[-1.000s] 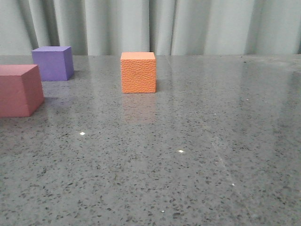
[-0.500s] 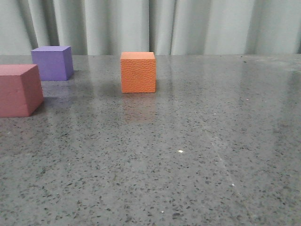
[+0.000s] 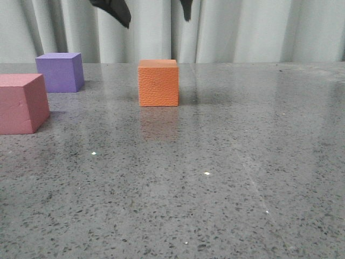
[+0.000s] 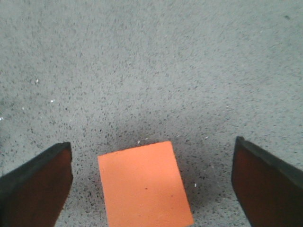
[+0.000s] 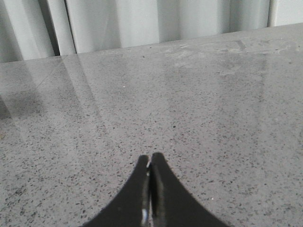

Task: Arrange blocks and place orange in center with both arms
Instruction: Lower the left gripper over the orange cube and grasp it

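Observation:
The orange cube [image 3: 158, 83] stands on the grey speckled table, mid-left in the front view. The purple cube [image 3: 60, 72] stands far left at the back, the pink-red cube [image 3: 20, 103] nearer at the left edge. My left gripper [image 3: 155, 12] hangs open high above the orange cube; only its two dark fingertips show at the top. In the left wrist view the orange cube [image 4: 144, 185] lies below, between the wide-open fingers [image 4: 40, 189], touching neither. My right gripper [image 5: 150, 163] is shut and empty over bare table; it does not show in the front view.
Grey curtains [image 3: 242, 29] hang behind the table's far edge. The speckled tabletop [image 3: 242, 162] stretches to the right and front of the cubes.
The left gripper's fingertips have come into the top of the front view above the orange cube. The cubes have not moved.

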Available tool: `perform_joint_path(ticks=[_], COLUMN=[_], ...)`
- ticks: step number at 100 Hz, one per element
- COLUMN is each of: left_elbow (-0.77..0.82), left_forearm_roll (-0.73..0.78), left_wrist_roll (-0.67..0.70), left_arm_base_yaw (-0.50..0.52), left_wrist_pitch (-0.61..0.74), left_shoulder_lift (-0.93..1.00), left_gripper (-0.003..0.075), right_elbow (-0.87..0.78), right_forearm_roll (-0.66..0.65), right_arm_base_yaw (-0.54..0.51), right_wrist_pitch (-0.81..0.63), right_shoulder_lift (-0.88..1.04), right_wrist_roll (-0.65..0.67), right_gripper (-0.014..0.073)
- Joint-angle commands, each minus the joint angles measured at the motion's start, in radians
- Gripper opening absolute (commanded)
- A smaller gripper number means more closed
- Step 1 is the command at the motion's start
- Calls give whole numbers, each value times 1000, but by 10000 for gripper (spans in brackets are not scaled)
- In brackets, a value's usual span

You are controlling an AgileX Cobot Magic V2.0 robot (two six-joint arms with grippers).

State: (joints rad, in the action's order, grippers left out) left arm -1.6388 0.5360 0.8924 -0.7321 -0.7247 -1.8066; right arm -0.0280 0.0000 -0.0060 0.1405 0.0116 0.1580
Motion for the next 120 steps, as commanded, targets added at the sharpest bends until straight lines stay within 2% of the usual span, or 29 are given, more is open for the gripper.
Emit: perform_joint_path(ticks=[1, 55, 120], left_elbow=[-39, -37, -37], left_forearm_roll=[33, 33, 19], left_wrist_roll=[27, 88, 87], left_arm_base_yaw=[-6, -6, -6], left_wrist_pitch=[23, 10, -20], left_shoulder_lift=[24, -10, -84], left_gripper=[640, 640, 631], right_elbow=[14, 14, 14], right_forearm_roll=[0, 0, 0], right_arm_base_yaw=[-9, -9, -9], right_wrist_pitch=[-82, -82, -82], right_shoulder_lift=[22, 22, 22], right_wrist_roll=[-5, -5, -5], right_gripper=[-67, -67, -67])
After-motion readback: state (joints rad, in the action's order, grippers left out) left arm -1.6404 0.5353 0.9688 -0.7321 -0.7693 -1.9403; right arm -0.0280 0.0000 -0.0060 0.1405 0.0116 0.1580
